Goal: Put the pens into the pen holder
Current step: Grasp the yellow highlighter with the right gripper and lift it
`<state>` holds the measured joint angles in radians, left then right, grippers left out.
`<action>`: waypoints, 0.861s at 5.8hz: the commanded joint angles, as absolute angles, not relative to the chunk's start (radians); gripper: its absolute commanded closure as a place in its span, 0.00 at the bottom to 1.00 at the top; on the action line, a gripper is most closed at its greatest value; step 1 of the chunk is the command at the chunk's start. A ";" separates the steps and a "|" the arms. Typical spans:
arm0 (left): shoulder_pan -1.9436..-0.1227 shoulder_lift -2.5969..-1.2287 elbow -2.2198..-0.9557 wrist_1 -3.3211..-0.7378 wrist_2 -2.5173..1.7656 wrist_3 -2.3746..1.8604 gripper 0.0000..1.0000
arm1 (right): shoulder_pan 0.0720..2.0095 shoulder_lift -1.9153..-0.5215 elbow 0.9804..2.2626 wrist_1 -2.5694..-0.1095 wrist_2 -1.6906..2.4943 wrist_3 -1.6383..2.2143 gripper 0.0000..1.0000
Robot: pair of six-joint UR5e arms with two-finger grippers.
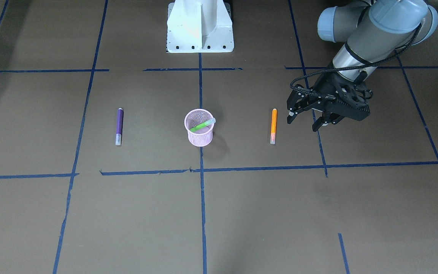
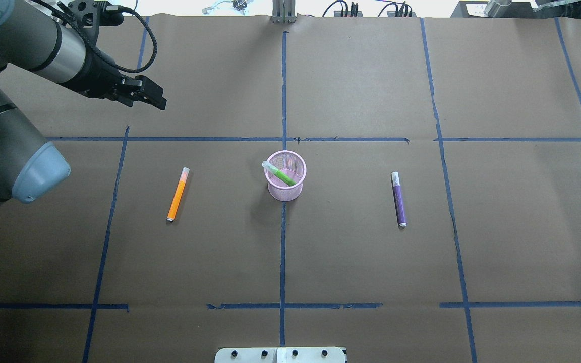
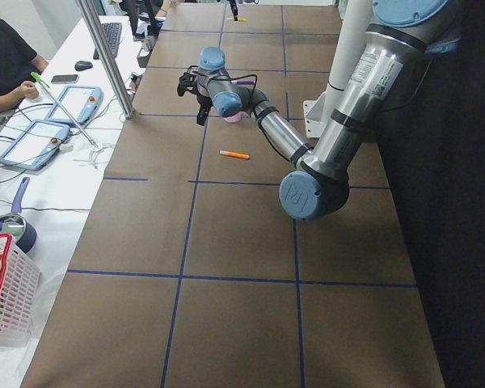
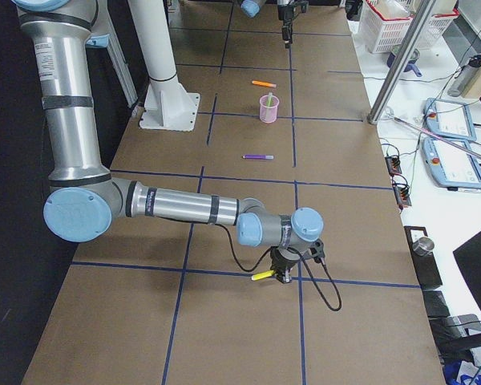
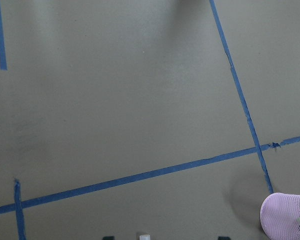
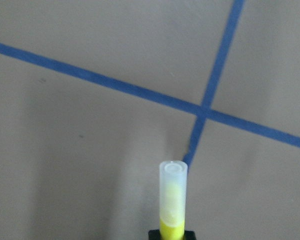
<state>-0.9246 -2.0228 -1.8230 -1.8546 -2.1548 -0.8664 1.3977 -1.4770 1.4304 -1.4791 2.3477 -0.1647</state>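
Orange pen (image 1: pixel 273 123), lying well apart from holder (image 1: pixel 200 140), should be straddled mid-barrel by left gripper (image 1: pixel 302 125), jaws spread; yellow pen (image 6: pixel 172 195) is clamped by right gripper (image 4: pixel 283 277).

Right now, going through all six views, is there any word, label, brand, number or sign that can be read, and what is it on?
No text can be read in any view.
The orange pen, purple pen, yellow pen, and the green pen in the pen holder show no legible print.
The control pendants beside the table are too small and blurred to read.
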 commanded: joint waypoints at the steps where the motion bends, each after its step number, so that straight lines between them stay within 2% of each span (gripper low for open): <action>1: -0.925 -2.022 -1.822 -1.855 -2.154 -0.864 0.22 | 1.375 -1.465 1.622 -1.477 2.420 -0.138 1.00; 3: -0.923 -2.010 -1.824 -1.858 -2.154 -0.862 0.21 | 1.300 -1.381 1.762 -1.476 2.415 -0.048 1.00; 4: -0.923 -2.010 -1.831 -1.858 -2.154 -0.865 0.21 | 1.240 -1.320 1.805 -1.389 2.393 0.162 1.00; 5: -0.926 -2.010 -1.833 -1.858 -2.154 -0.865 0.21 | 1.180 -1.310 1.802 -1.186 2.331 0.415 1.00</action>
